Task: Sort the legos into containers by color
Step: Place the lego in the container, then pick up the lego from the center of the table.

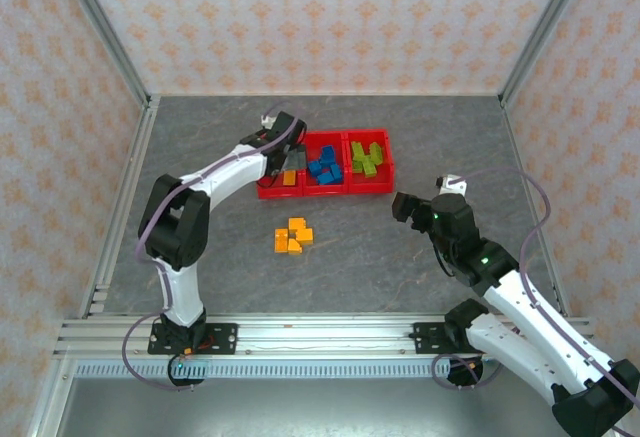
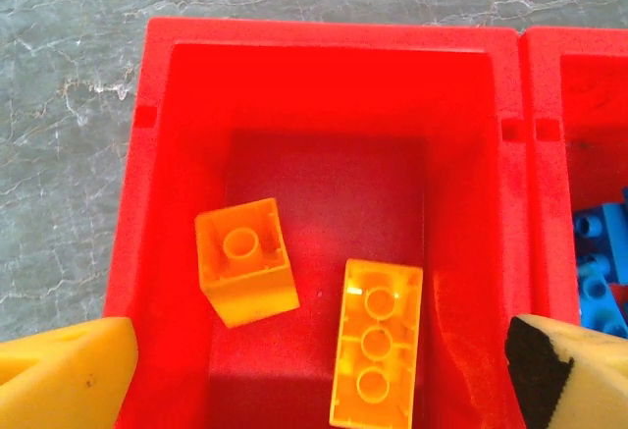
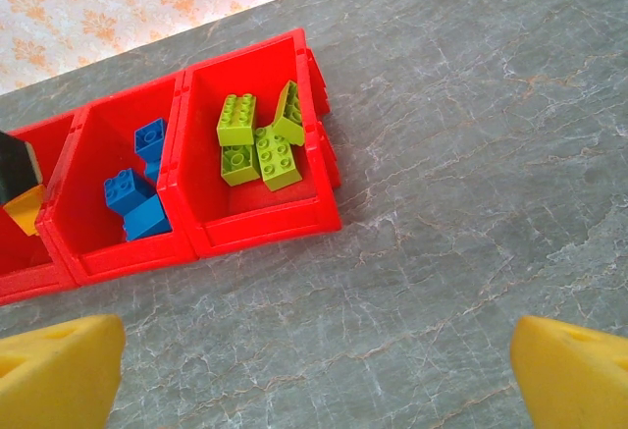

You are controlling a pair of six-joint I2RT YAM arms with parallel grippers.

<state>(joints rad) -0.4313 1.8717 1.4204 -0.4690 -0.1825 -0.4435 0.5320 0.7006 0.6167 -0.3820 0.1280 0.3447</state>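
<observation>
Left gripper [image 2: 319, 375] open, nothing between the fingers, hanging right over the left bin [image 2: 324, 36]. Two orange legos [image 2: 245, 262] lie on that bin's floor, just apart, hollow sides facing the wrist camera. Middle bin [image 3: 128, 252] holds the blue legos [image 3: 132, 193], right bin [image 3: 265, 228] the lime green legos [image 3: 257, 144]. Right gripper [image 3: 316, 370] also open and empty, over bare table [image 3: 471, 154] near the right bin. Loose orange cluster [image 1: 293, 236] sits on the table in front of the bins, apart from both grippers.
</observation>
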